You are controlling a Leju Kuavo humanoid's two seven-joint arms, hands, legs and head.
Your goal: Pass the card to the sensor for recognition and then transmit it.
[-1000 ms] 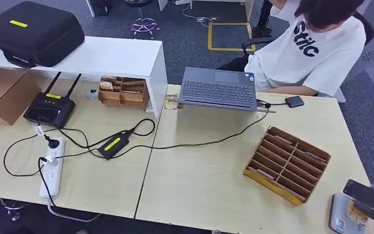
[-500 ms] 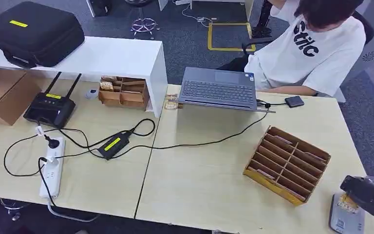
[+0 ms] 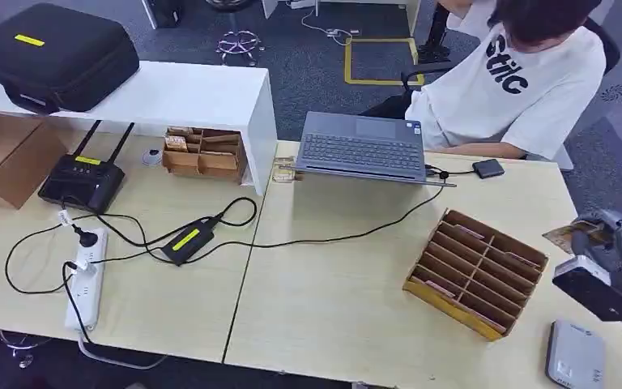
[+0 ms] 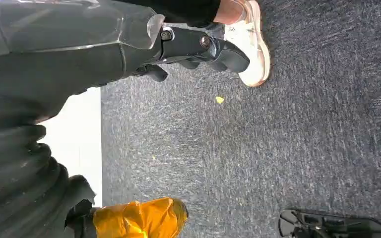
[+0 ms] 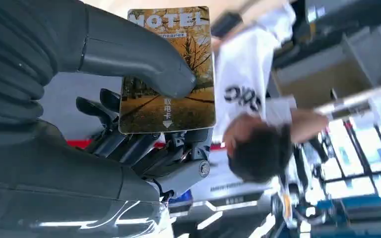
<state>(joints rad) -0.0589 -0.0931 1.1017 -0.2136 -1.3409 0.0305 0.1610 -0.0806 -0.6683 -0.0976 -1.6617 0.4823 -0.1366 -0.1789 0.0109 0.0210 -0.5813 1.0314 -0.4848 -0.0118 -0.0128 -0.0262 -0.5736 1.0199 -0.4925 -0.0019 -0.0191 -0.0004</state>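
Right hand (image 3: 615, 251) pinches hotel card (image 5: 166, 69) under thumb, raised beyond card reader (image 3: 575, 365). Left hand (image 4: 193, 49) empty, fingers apart. Risk: shallow thumb pinch, card slips during handover to person (image 3: 510, 81).

The right hand (image 3: 611, 259) is raised, thumb and fingers (image 5: 129, 144) pinching a card (image 5: 171, 74).

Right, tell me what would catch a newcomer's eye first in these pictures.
The right hand stands out, pinching a golden hotel card under its thumb; in the head view it hangs at the table's right edge above the grey sensor. Next comes the cardboard sorting rack beside it, and the person in a white T-shirt seated behind the open laptop across the table.
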